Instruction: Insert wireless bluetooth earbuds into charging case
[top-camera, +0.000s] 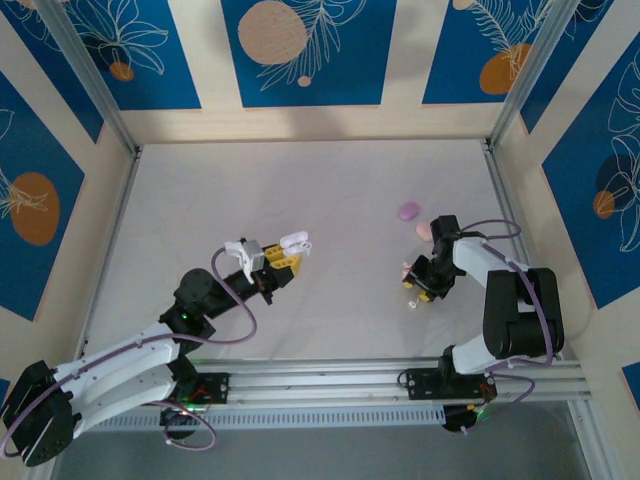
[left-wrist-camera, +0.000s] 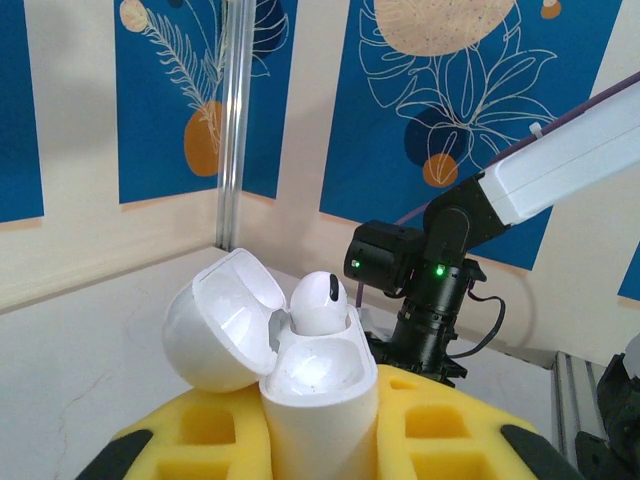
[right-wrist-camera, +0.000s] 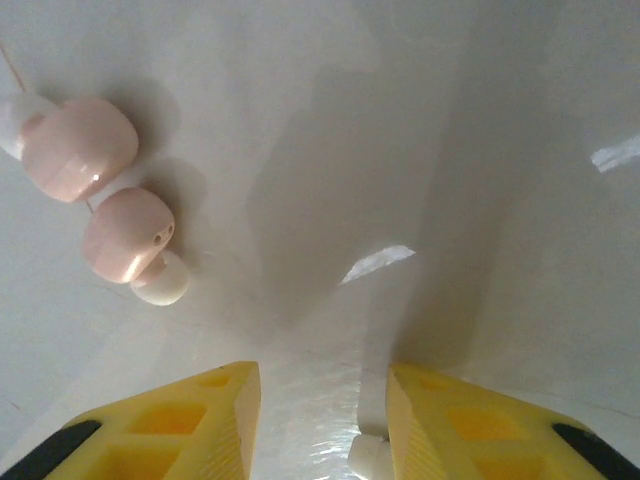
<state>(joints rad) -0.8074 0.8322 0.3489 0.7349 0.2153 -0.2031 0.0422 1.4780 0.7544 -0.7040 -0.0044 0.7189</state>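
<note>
While the top view takes in the whole white table (top-camera: 300, 180) and both arms, each wrist camera adds detail it cannot give. The left arm (top-camera: 120, 370) reaches toward the table's middle; the right arm (top-camera: 500, 300) folds back over the right side.

There are three cases. The left gripper (top-camera: 280, 262) is pinched on a white charging case (left-wrist-camera: 320, 400), held upright with its lid swung open. A lilac case (top-camera: 408, 211) and a pink case (top-camera: 424, 231) lie just beside each other near the right edge, beyond the right gripper (top-camera: 413, 288).

From above the held case is only a small white shape; the left wrist view shows one white earbud (left-wrist-camera: 320, 298) seated in it.

The right wrist view shows the right gripper's yellow fingers (right-wrist-camera: 180, 420) spread over bare table. Two pink earbuds (right-wrist-camera: 78, 148) (right-wrist-camera: 128, 233) lie close together off to one side. A second white earbud (right-wrist-camera: 370, 458) sits against the inner face of the other finger. That makes four earbuds.
</note>
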